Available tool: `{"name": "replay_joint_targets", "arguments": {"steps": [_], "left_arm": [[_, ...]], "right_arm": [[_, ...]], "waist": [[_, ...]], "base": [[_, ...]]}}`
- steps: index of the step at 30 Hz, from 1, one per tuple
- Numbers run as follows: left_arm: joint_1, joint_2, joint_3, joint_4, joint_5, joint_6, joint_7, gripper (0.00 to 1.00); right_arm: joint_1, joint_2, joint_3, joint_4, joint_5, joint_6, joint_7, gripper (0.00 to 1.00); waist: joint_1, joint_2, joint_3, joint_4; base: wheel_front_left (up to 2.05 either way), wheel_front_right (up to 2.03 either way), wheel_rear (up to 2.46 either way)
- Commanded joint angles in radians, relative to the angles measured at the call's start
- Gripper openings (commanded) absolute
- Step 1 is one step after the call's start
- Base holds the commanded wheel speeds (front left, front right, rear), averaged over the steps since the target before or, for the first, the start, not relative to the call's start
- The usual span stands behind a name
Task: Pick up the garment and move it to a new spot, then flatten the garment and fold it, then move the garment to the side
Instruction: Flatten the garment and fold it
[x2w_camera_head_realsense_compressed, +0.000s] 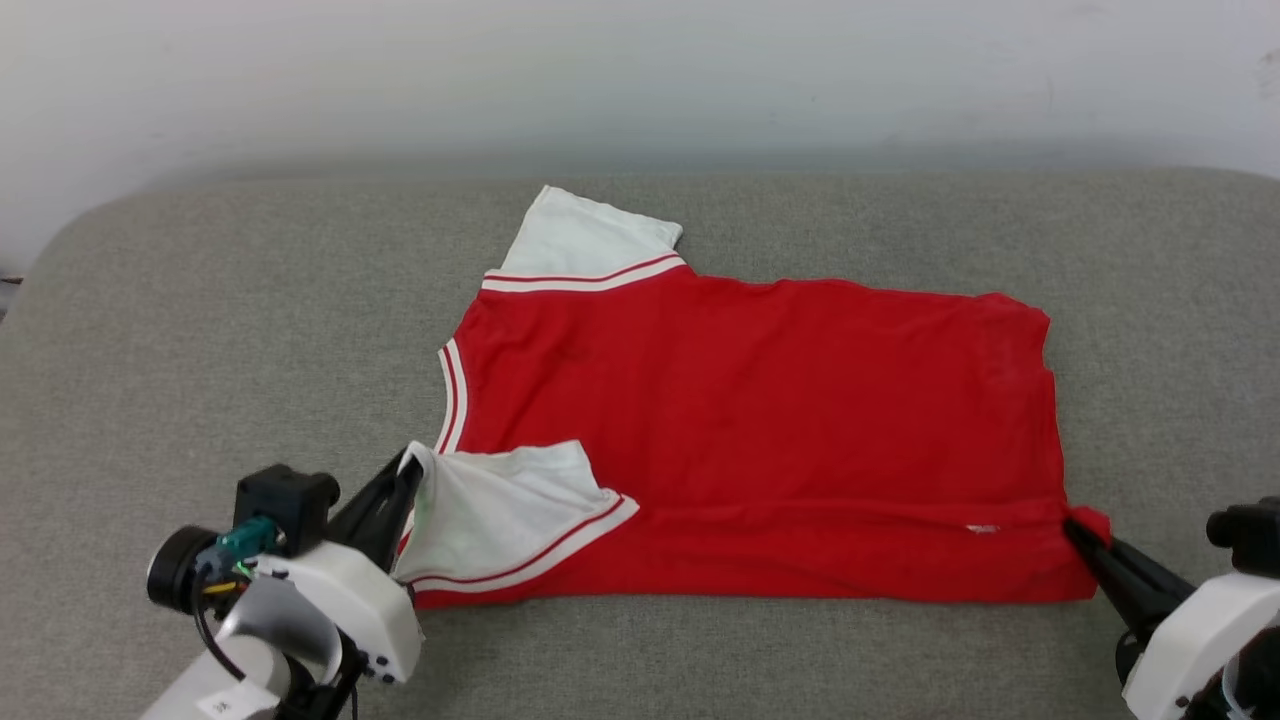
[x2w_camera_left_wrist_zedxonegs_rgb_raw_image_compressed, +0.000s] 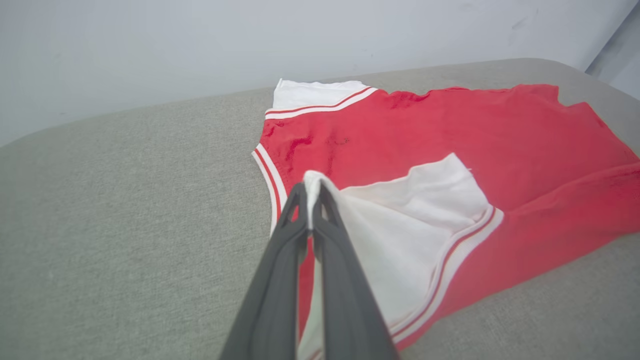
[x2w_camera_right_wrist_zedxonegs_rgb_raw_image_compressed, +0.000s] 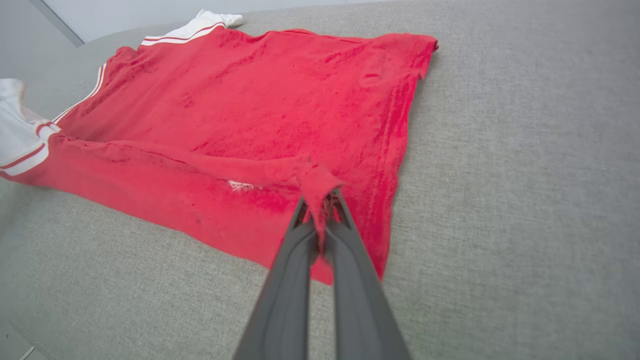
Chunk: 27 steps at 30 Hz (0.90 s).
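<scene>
**A:** Over on the left, the left tool (x2w_camera_head_realsense_compressed: 408, 462) is pinched tight on the tip of the near sleeve (x2w_camera_head_realsense_compressed: 500, 510). The white cloth is caught between its fingers and turned over onto the red body.

**B:** And in the middle?

**A:** The garment (x2w_camera_head_realsense_compressed: 760, 400) lies spread across the grey cloth-covered counter (x2w_camera_head_realsense_compressed: 200, 330), plain red side up, collar to the left. The far sleeve (x2w_camera_head_realsense_compressed: 580, 240) lies flat toward the wall (x2w_camera_head_realsense_compressed: 640, 80).

**B:** On the right, the right tool (x2w_camera_head_realsense_compressed: 1075, 525) is clamped on the near hem corner, red fabric bunched between its fingers. A folded strip of the near edge runs between the two tools.
</scene>
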Motion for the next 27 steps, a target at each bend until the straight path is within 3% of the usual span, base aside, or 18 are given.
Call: {"name": "replay_joint_targets", "arguments": {"steps": [1, 12, 27], "left_arm": [[-0.032, 0.0, -0.003, 0.015, 0.014, -0.009, 0.005, 0.0], [-0.258, -0.041, -0.029, 0.244, 0.044, -0.091, -0.002, 0.0], [-0.352, -0.119, -0.089, 0.598, 0.034, -0.184, -0.072, 0.0]], "right_arm": [[-0.026, 0.006, 0.0, -0.004, -0.003, -0.001, 0.007, 0.0], [-0.196, 0.026, 0.049, 0.06, -0.008, -0.001, 0.028, 0.0], [-0.282, 0.049, 0.149, 0.22, 0.016, -0.001, 0.008, 0.0]], "waist": [[-0.0001, -0.0001, 0.025, -0.01], [-0.0001, -0.0001, 0.145, -0.038], [-0.0001, -0.0001, 0.192, -0.046]], "base": [[0.0, 0.0, 0.0], [0.0, 0.0, 0.0], [0.0, 0.0, 0.0]]}}
